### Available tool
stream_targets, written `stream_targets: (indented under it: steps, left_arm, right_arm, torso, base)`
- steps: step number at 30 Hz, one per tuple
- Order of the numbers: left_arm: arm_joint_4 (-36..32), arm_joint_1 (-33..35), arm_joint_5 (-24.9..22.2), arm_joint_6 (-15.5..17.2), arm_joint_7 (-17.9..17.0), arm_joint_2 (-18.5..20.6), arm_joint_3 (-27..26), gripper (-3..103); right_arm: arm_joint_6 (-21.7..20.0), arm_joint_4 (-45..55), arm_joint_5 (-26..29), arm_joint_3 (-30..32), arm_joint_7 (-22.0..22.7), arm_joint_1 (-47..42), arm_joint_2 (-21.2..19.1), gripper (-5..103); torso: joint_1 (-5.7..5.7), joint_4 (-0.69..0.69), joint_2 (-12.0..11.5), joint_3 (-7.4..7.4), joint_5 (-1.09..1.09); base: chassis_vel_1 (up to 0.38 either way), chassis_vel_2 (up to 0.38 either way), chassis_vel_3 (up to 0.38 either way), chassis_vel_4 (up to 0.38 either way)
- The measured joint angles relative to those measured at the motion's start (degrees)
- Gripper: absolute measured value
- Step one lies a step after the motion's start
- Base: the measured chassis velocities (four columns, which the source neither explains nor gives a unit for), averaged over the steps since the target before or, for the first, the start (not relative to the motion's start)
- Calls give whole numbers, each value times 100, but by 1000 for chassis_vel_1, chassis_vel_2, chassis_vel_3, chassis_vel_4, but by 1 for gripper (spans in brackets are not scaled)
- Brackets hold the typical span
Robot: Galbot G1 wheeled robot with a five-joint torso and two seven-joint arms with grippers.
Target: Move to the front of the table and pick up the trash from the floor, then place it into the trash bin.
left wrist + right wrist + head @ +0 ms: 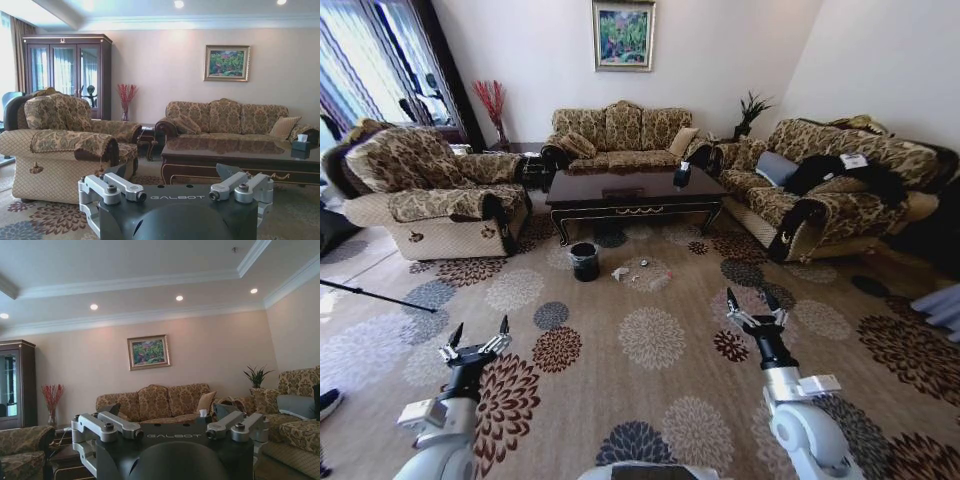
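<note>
Two grippers up front in the head view, both well short of the work area: left gripper (477,334) low on the robot's left, right gripper (754,303) on its right, each held above the floor (650,400), jaws apart and empty on both. Wrist views agree, left gripper (175,192) and right gripper (170,427) showing spread jaws with nothing between them. Trash bin (584,261) stands on the carpet just in front of the coffee table (632,191), toward its left end, black with a clear liner over the rim. Trash is on the floor just to the right of the bin: crumpled white tissue (620,272) nearest it, a small shiny round piece (644,263) a bit further right on a pale flower medallion, a tiny white scrap (640,278) near them. All of it well apart from both grippers. Tabletop carries a dark tissue box (682,175) near its right end; same box (300,144) shows in the left wrist view at the table's (240,150) far end. Three-seat sofa (620,135) behind the table, armchair (435,190) on the left, second sofa (830,185) on the right with dark clothing on it. Framed painting (623,34) on the back wall, red branches in a vase (492,105) at left, potted plant (750,110) at right. Dark glass cabinet (67,75) behind the armchair in the left wrist view.
</note>
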Motion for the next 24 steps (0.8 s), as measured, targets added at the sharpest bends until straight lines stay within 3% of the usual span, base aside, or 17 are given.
stream_targets:
  steps: [10,24]
  left_arm:
    - [-23,27,34,-26,20,-13,-10,100]
    - [91,-31,154,-64,28,-63,51,100]
  right_arm:
    - [-144,52,-82,10,17,1,-40,100]
    - [-98,-47,-56,0,-21,38,-42,100]
  torso:
    - [-1,0,-2,-1,0]
    - [-107,0,-238,-129,0]
  base:
    - [0,0,0,0]
    - [0,0,0,0]
